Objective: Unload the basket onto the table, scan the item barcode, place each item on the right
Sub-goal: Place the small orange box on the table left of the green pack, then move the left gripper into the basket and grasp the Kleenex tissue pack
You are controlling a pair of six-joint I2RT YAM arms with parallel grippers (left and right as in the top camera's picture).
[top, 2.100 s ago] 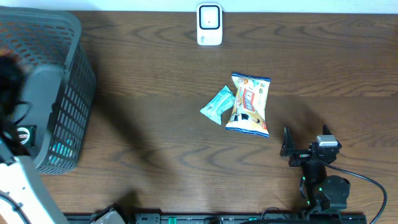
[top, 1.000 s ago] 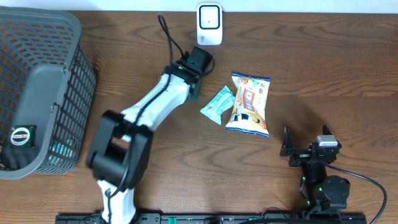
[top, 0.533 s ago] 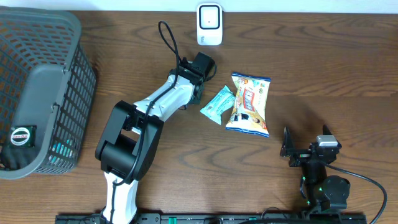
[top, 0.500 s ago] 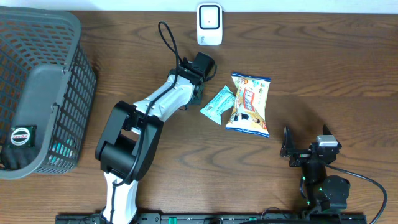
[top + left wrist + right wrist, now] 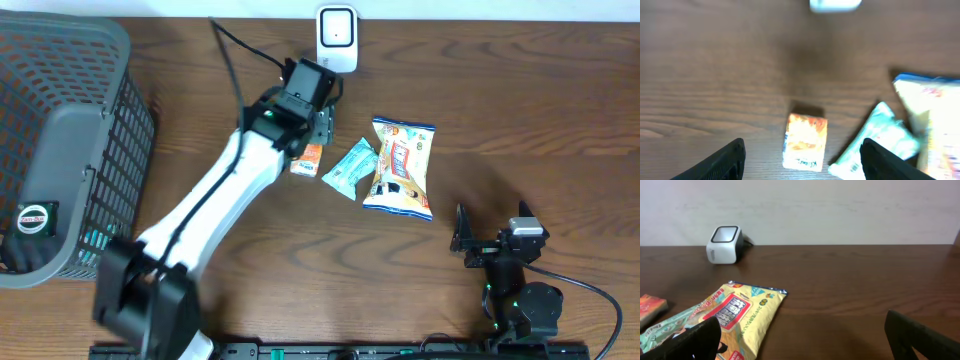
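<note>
Orange carton [image 5: 307, 158] newly lay at upper centre — left gripper [image 5: 802, 152] had spread apart, right gripper [image 5: 802, 327] gaped. One carton, one teal packet [image 5: 350, 168], one snack bag [image 5: 402, 168], one scanner [image 5: 337, 38].

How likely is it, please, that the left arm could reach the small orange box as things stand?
Probably yes: the left hand hangs open right above the orange box, nothing covers it, and only the teal packet lies close beside it.
</note>
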